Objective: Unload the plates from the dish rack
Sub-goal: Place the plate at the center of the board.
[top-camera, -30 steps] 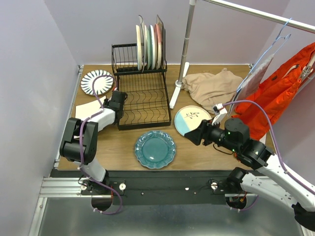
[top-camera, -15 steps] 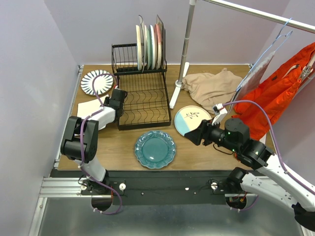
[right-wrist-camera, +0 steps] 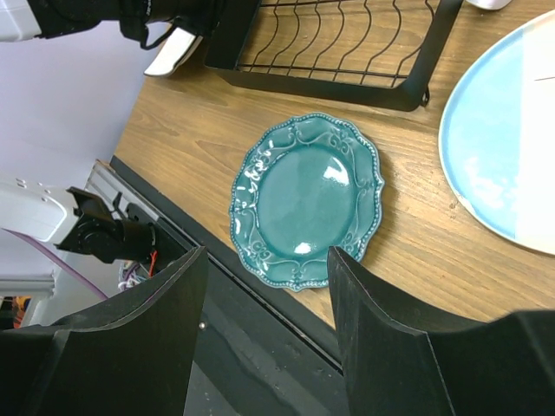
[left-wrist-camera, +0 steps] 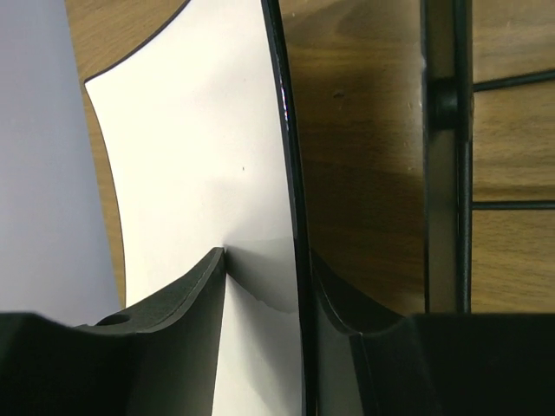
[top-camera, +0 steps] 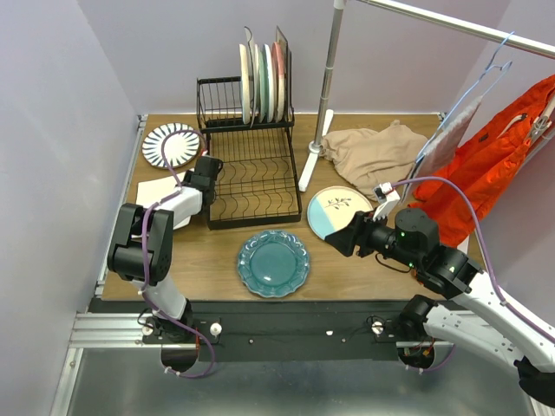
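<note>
My left gripper [top-camera: 205, 172] sits low beside the left side of the black wire dish rack [top-camera: 251, 178]. It is opening around the edge of a white plate with a dark rim [left-wrist-camera: 191, 156], which shows as a cream shape on the table [top-camera: 154, 191]. My right gripper [top-camera: 343, 236] is open and empty, hovering to the right of the scalloped teal plate [right-wrist-camera: 308, 195], which lies flat at the table's front [top-camera: 273, 263]. A striped plate [top-camera: 170, 145] lies at the back left. A cream-blue plate [top-camera: 336, 211] lies right of the rack. Several plates [top-camera: 263, 82] stand upright in the upper basket.
A metal rail stand [top-camera: 325, 95] rises just right of the rack. A beige cloth [top-camera: 377, 154] lies at the back right, with an orange garment [top-camera: 499, 165] hanging beyond it. A black rail [right-wrist-camera: 260, 321] runs along the table's front edge.
My left gripper has shifted slightly to the right, toward the rack, with the white plate's edge between its opening fingers. The right arm has not moved.
</note>
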You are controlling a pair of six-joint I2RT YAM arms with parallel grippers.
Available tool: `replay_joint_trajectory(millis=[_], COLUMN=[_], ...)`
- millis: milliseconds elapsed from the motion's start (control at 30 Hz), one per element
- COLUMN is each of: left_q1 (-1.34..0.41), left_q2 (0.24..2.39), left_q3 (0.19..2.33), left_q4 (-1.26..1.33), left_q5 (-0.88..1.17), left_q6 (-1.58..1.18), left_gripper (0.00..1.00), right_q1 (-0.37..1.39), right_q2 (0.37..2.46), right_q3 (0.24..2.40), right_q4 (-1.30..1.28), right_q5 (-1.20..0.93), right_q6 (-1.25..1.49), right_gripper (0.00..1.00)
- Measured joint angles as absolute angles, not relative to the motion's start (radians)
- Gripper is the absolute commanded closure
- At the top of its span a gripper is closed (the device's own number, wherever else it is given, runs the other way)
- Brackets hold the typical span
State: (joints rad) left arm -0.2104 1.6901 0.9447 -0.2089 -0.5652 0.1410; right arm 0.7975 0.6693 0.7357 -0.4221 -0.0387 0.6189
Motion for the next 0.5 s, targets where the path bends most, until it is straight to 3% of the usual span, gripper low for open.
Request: replay_joint_trajectory(millis=[267, 300, 333, 500], left_q1=[-0.16, -0.158, -0.156, -0.115], left_q2=[1.719, 1.72, 1.721, 1.729], left_q3=[1.029, 1.032, 1.034, 1.055], left_q4=[-0.227, -0.227, -0.227, -0.23], left_q5=[-0.484, -0.479, -0.476, -0.385], left_q6=[0.098, 0.097, 0.097, 0.076], left_gripper=[0.51, 0.27, 0.17, 0.18], right_q1=[0.797, 0.797, 0.797, 0.797], right_q2=[0.672, 0.674, 0.676, 0.679], right_q3=[0.736, 0.736, 0.736, 0.736], right_q4=[-0.424, -0.424, -0.425, -0.432], right_q5=[-0.038, -0.038, -0.038, -0.038], right_q6=[0.617, 0.616, 0.614, 0.609], right_gripper=[0.35, 0.35, 0.35, 0.35])
